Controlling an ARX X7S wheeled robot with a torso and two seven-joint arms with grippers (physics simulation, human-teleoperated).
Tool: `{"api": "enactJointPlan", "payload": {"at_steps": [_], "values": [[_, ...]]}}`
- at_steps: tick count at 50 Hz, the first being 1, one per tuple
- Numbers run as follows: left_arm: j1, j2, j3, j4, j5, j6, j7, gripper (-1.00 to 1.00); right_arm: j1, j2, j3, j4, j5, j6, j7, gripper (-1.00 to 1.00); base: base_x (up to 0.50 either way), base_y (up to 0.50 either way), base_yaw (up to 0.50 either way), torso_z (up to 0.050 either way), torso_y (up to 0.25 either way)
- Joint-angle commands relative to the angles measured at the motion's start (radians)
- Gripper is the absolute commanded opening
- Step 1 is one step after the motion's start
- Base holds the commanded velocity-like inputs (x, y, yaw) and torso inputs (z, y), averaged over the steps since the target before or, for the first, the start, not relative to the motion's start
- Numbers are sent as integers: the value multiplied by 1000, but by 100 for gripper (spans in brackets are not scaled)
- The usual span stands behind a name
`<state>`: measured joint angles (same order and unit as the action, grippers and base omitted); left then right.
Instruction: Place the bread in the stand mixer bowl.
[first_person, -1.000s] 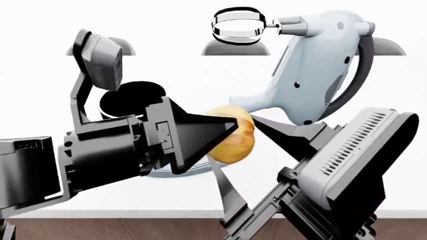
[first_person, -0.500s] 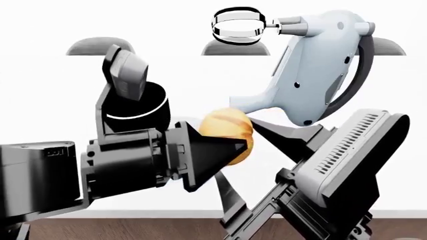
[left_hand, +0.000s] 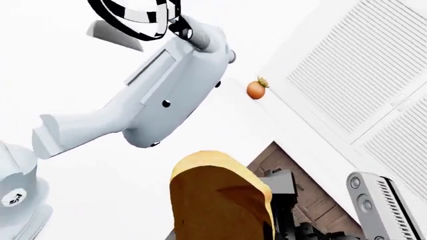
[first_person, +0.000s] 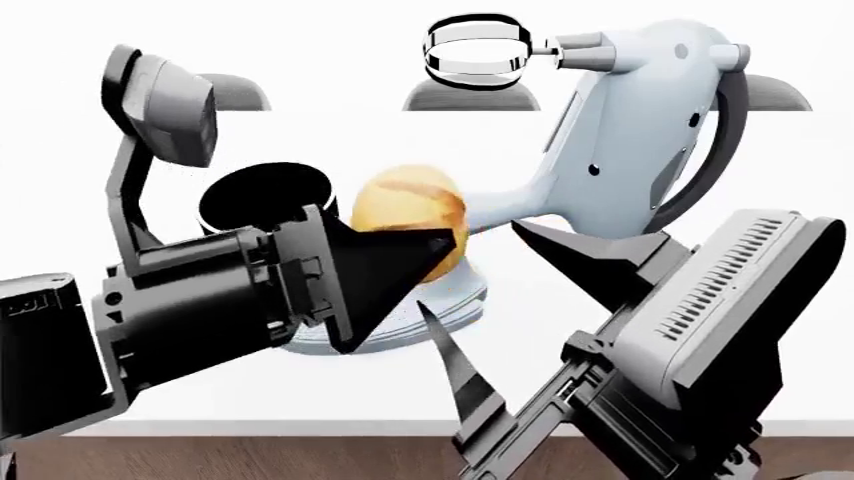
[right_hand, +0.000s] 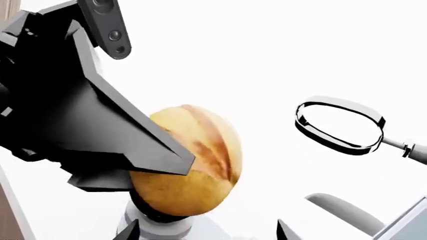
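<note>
The counter (first_person: 240, 400) is plain white, running back into an equally white wall, with a strip of brown wood below its front edge. From the left wrist view a louvred white door (left_hand: 373, 65) and a small orange fruit (left_hand: 256, 89) show off to one side of the mixer (first_person: 641, 140).

The mixer leans back, pale grey-blue, its chrome ring (first_person: 477, 52) sticking out from the head. Beside it, on the round base plate (first_person: 454, 305), stands the black bowl (first_person: 260, 195).

The left gripper (first_person: 424, 232) is clamped on the bread (first_person: 407, 215), one dark wedge finger (right_hand: 140, 145) pressed across its face (the other finger is hidden behind the roll). The bread hangs in the air between bowl and mixer, just beside the bowl's rim and above the base plate.

The right gripper (first_person: 474, 290) hangs in front of the mixer, its two pointed fingers spread wide with nothing between them.

Against half a second ago, the bread has risen and moved toward the bowl, and the left wrist camera housing (first_person: 167, 105) has swung off the bowl, leaving its mouth uncovered.
</note>
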<state>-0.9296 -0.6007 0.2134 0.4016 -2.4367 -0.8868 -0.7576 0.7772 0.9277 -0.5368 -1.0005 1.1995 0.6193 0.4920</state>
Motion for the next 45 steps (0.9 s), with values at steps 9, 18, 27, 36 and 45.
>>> {"api": "enactJointPlan", "payload": {"at_steps": [9, 18, 27, 36, 45], "values": [[-79, -109, -84, 59, -59, 105, -109, -100, -69, 80, 7, -42, -39, -77, -53, 100, 0, 0, 0, 0, 0], [-194, -130, -12, -82, 28, 93, -176, -100, -5, 129, -108, -41, -46, -153, -26, 100, 0, 0, 0, 0, 0], [-271, -122, 74, -225, 113, 43, -191, -100, 2, 128, -132, -32, -52, -168, -28, 100, 0, 0, 0, 0, 0], [-314, -131, 124, -272, 149, 34, -254, -100, 3, 128, -141, -22, -60, -175, -27, 100, 0, 0, 0, 0, 0], [-442, -123, 251, -398, 217, -46, -356, -100, 10, 122, -153, -17, -64, -170, -25, 100, 0, 0, 0, 0, 0]]}}
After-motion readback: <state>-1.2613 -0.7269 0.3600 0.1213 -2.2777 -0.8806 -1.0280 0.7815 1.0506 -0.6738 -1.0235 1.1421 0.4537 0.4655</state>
